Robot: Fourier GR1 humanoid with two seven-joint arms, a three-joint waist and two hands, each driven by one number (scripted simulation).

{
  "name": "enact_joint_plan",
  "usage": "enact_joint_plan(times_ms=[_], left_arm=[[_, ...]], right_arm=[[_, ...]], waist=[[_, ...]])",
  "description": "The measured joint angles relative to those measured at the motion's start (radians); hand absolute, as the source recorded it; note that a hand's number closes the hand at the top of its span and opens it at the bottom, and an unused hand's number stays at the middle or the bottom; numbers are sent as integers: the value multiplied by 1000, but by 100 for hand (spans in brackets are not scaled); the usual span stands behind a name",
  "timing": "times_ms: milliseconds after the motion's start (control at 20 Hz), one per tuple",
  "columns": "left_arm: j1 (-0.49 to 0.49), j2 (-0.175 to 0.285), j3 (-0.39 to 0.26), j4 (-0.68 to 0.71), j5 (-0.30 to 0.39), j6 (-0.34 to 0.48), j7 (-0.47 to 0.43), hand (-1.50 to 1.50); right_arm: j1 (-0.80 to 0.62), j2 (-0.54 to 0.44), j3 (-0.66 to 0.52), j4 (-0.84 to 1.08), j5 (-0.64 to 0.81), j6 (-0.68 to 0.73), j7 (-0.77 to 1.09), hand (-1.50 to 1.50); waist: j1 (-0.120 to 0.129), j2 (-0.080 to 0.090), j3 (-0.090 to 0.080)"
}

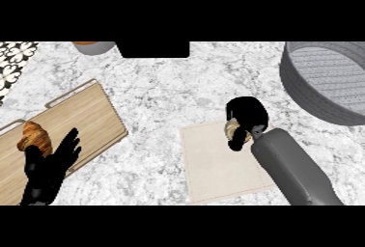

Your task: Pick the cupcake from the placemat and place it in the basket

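Curling my right hand [247, 115] round the cupcake [234, 130] over the placemat [214, 169], I'm risking clipping the basket [312, 102] at far right if I'm carrying it too low.

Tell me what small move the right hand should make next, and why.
Probably it should rise a little and move toward the view's upper right. The right hand is curled round the cupcake over the placemat's far right corner, and the grey basket lies that way, with its wall in between.
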Motion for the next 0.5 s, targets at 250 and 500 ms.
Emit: enact_joint_plan(times_ms=[250,500], left_arm=[[-5,-8,-4,-1,-10,3,-2,0],[2,-10,1,-3,-13,4,0,0]], right_arm=[[-82,97,-97,71,46,-113,287,150],[-148,166,-228,6,17,-336,382,150]], waist=[[10,1,-1],[1,-2,2]])
